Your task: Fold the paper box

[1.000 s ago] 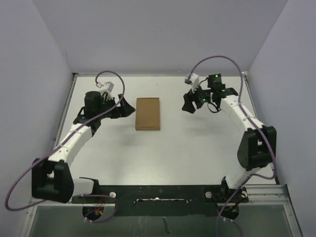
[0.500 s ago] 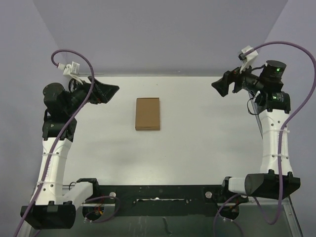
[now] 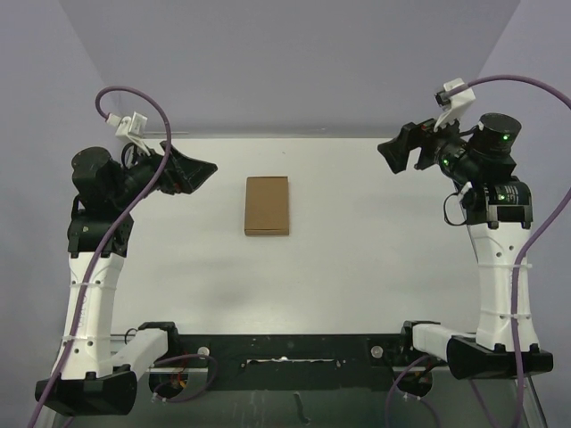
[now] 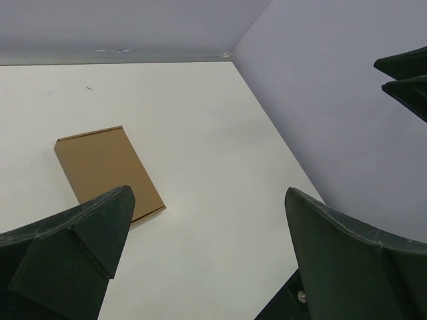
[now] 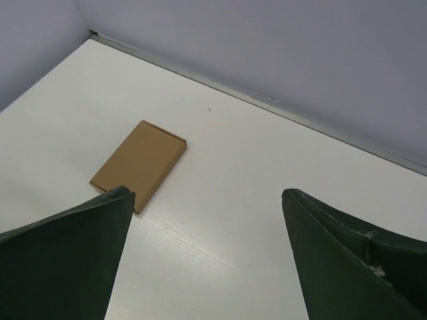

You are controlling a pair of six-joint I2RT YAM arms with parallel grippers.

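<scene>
Between the grippers: box [image 3: 268, 206] is lying flat, well apart from both.
Left gripper [image 3: 192, 168]: spread wide, empty, lifting up and back.
Right gripper [image 3: 398, 150]: also spread, empty, retreating.
Meaning: folding is looking finished.

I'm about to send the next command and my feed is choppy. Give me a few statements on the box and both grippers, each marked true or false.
1. The paper box lies flat on the table as a closed brown rectangle. True.
2. The left gripper is shut on the box. False: its fingers are spread with nothing between them, and it is off to the box's left.
3. The right gripper is open and holds nothing. True.
4. The box sits at the table's near edge, by the arm bases. False: it lies in the far half, roughly between the two grippers, touching neither.
</scene>
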